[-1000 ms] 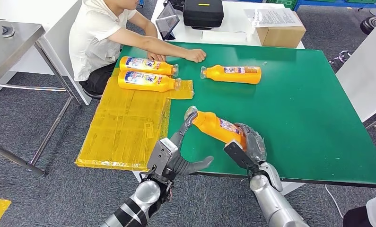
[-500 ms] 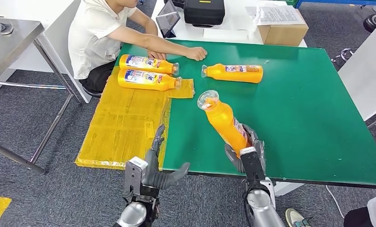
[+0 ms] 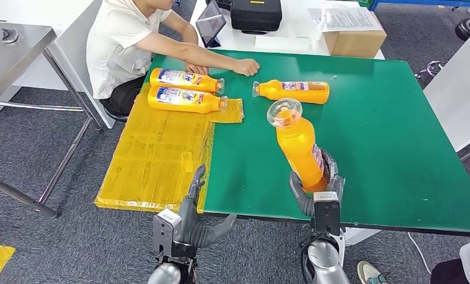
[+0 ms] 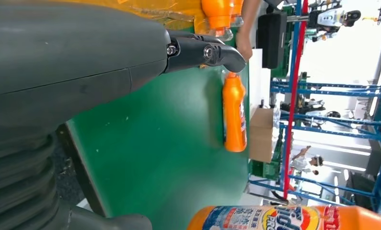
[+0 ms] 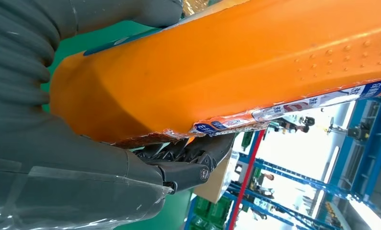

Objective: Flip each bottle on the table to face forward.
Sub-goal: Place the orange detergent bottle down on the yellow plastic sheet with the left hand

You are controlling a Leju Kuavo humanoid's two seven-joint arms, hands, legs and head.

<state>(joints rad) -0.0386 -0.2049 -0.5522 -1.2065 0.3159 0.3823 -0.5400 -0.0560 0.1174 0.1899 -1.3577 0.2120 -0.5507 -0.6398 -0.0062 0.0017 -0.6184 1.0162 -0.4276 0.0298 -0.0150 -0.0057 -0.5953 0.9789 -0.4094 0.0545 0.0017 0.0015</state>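
Green table (image 3: 386,148) with a yellow mat (image 3: 155,154) at its left edge. Left: left hand (image 3: 188,222), fingers spread, grasping nothing, just off the near edge. Far left: two bottles (image 3: 185,90) lying on the mat, beside a person's arm (image 3: 208,59). Centre: right hand (image 3: 318,189) grasping a raised orange bottle (image 3: 297,145), cap up. Behind it: another bottle (image 3: 291,91) lying flat.

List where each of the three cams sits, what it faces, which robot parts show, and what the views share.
Head: high on the body, looking down at the green table; both arms, left robot hand, right robot hand holding a bottle.
Left wrist: behind the left robot hand, looking across the table.
Right wrist: behind the right robot hand, on the held bottle.
Shared: held bottle, table.
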